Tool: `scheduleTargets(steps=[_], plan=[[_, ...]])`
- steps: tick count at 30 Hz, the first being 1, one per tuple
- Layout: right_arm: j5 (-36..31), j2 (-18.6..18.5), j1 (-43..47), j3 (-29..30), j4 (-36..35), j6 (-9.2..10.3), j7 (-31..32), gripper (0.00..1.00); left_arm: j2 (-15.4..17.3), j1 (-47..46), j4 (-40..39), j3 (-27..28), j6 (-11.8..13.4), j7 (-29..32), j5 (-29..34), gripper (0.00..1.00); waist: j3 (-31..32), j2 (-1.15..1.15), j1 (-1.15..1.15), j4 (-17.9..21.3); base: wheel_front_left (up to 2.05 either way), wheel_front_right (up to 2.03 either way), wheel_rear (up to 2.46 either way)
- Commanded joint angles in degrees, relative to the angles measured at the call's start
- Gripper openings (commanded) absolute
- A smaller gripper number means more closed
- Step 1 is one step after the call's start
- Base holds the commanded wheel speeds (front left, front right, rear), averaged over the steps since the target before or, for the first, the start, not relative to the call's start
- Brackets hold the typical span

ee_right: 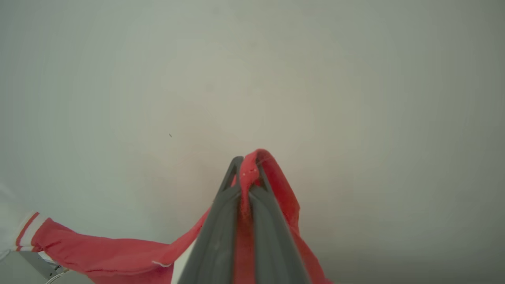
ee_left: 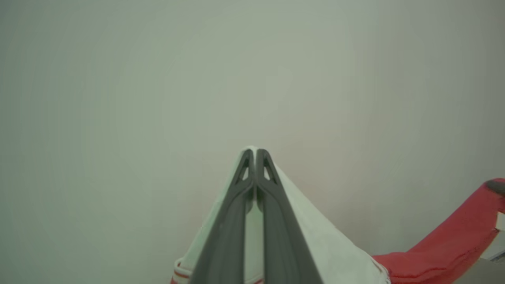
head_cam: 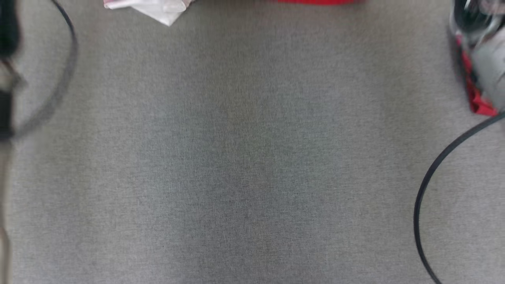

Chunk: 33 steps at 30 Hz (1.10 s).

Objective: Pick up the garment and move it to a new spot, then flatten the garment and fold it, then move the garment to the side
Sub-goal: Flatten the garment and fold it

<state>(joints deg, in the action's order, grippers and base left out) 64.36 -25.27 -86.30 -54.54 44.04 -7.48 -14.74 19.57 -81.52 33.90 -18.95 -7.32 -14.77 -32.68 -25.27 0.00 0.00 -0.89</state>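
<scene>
Left gripper (ee_left: 255, 152) clamps the garment (ee_left: 315, 225) at its white part, right gripper (ee_right: 246, 161) at the red (cloth slung lengthwise between both arms).

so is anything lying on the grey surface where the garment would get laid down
Nothing visible does. The garment is pinched in both jaws. The grey surface has a black cable curving at its right edge and a blurred cable at the left, both off the middle.

The left jaws and right jaws are clamped shut, fingers (ee_left: 274, 213) pressed together.
</scene>
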Motion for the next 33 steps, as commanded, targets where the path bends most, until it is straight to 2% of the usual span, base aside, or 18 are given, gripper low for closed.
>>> scheduleTargets(steps=[1,6,12,13,19,24,28,33], plan=[[1.0,-0.8,2.5,-0.5,-1.3,-0.03,-0.4,0.0,0.4,4.4,-2.2,0.2,0.1,-0.4,-0.7,0.0,2.4,0.0,0.0,0.2,0.0,0.0,0.0],[2.8,-2.3,10.7,0.1,-6.2,-0.03,-0.5,0.0,1.1,15.5,-9.9,1.6,1.9,-0.4,-2.6,0.0,5.4,0.0,0.0,0.5,0.0,0.0,0.0],[0.1,-3.8,24.7,3.8,-14.0,-0.03,-0.5,0.0,1.8,33.2,-21.7,3.0,5.5,-0.4,-3.4,0.0,10.1,0.0,0.0,1.3,0.0,0.0,0.0],[0.1,-3.8,24.7,3.8,-14.0,-0.03,-0.5,0.0,1.8,33.2,-21.7,3.0,5.5,-0.4,-3.4,0.0,10.1,0.0,0.0,1.3,0.0,0.0,0.0],[-3.8,-4.7,36.4,8.0,-19.0,-0.03,-0.5,0.0,1.1,47.6,-29.8,4.6,8.5,-0.4,-3.0,0.0,13.2,0.0,0.0,1.7,0.0,0.0,0.0],[-7.2,-3.1,47.2,15.5,-23.1,-0.03,-0.5,0.0,-0.9,57.4,-34.7,7.7,10.0,-0.4,-1.7,0.0,15.1,0.0,0.0,1.9,0.0,0.0,0.0],[-10.4,-1.6,55.6,20.3,-26.4,-0.03,-0.5,0.0,-3.2,64.4,-37.2,8.8,9.5,-0.4,-0.8,0.0,16.5,0.0,0.0,2.1,0.0,0.0,0.0],[-13.1,-0.7,64.2,21.3,-30.1,-0.03,-0.5,0.0,-7.3,72.6,-39.4,11.4,9.4,-0.4,0.1,0.0,18.0,0.0,0.0,2.4,0.0,0.0,0.0]])
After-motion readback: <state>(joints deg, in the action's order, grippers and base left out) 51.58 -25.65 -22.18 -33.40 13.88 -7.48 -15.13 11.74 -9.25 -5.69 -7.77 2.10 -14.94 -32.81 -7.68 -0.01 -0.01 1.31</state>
